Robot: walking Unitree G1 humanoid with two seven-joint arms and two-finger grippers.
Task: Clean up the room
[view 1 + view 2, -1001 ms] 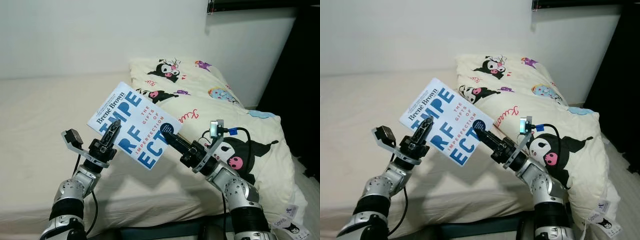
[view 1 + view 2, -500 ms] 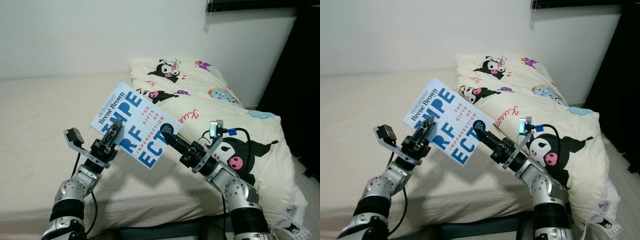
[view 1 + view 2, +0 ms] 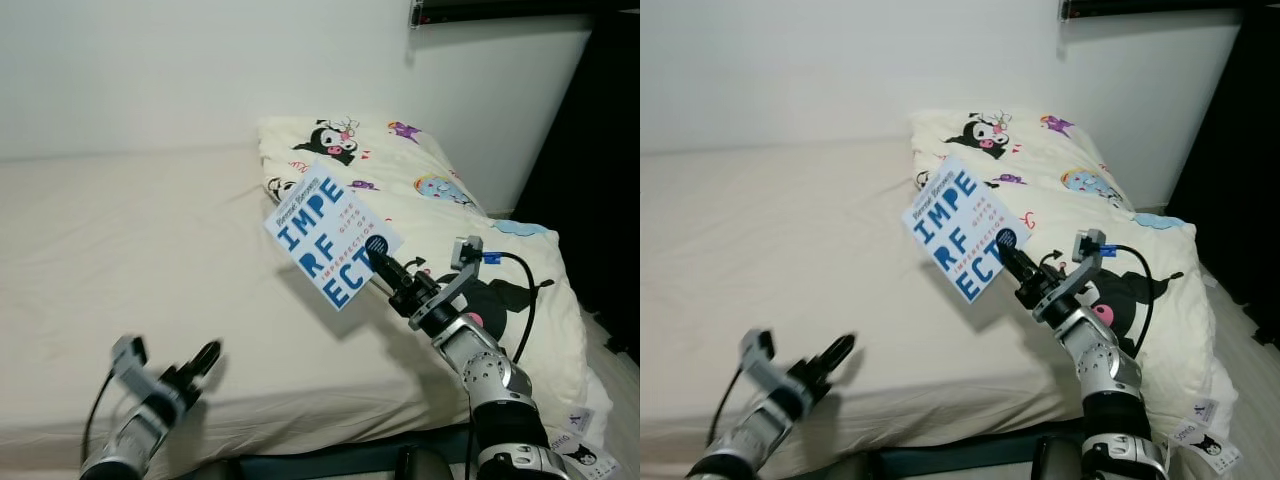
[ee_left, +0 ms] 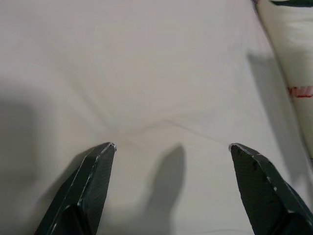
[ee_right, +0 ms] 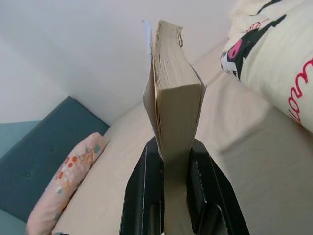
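Right gripper (image 3: 384, 267) pinches a book (image 3: 331, 240) lettered "IMPERFECT" in blue, held tilted above the bed (image 3: 120, 250) beside the cartoon-print pillows (image 3: 440, 200), its wrist view adding page edges and a teal headboard (image 5: 29, 161), while the left gripper (image 4: 171, 149) hovers spread over the sheet.

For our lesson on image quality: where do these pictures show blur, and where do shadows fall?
Eye views: left gripper smeared by motion; book sharp, its shadow on the bed. Left wrist view: finger shadow on the sheet. Right wrist view: right gripper clamps the book, evenly lit.
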